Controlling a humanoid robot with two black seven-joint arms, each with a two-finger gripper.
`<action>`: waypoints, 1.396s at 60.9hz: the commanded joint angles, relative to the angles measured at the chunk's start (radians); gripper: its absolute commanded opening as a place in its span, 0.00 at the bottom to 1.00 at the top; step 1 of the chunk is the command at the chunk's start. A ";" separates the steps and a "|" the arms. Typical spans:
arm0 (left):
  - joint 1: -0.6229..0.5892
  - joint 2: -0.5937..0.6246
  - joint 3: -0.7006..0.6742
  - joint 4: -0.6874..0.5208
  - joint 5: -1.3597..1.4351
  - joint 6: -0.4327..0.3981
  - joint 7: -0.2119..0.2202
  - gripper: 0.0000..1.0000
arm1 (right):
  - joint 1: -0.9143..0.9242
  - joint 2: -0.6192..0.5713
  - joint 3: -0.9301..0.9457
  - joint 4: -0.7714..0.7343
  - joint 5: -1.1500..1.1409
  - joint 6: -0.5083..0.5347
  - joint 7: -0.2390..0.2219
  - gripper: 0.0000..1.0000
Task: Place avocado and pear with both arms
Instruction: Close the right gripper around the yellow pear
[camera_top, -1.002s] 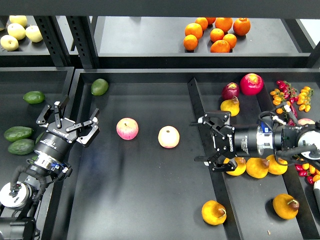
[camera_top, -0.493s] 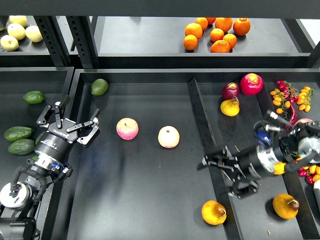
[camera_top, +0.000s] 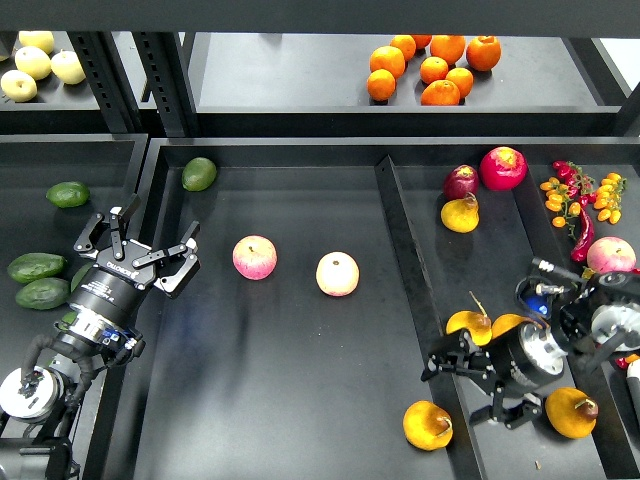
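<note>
At least five dark green avocados lie in the left tray, among them one further back and two side by side near the left edge. My left gripper is open and empty, hovering just right of that pair. Several yellow-orange pears lie on the right. One pear sits in the middle tray by the divider. Others lie in the right tray. My right gripper is open and empty, just above and right of the pear by the divider.
A lighter green avocado lies at the middle tray's back left. Two pink-and-yellow apples sit mid-tray. A raised divider splits the middle and right trays. Oranges are on the upper shelf. Red fruit and chillies lie at the right.
My right arm has swung down and toward the front right, from the divider's middle to beside the front pear. The pink apple it partly hid at the right now shows. The left arm has not moved.
</note>
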 joint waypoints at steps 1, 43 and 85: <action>0.000 0.000 -0.001 -0.001 -0.001 0.000 -0.001 0.99 | -0.013 0.023 -0.026 -0.007 -0.001 0.000 0.000 0.98; 0.002 0.000 -0.001 -0.001 -0.001 0.000 -0.001 0.99 | -0.083 0.083 -0.022 -0.134 -0.032 0.000 0.000 0.89; 0.014 0.000 -0.001 -0.001 -0.001 0.000 -0.001 0.99 | -0.132 0.160 -0.009 -0.248 -0.041 0.000 0.000 0.43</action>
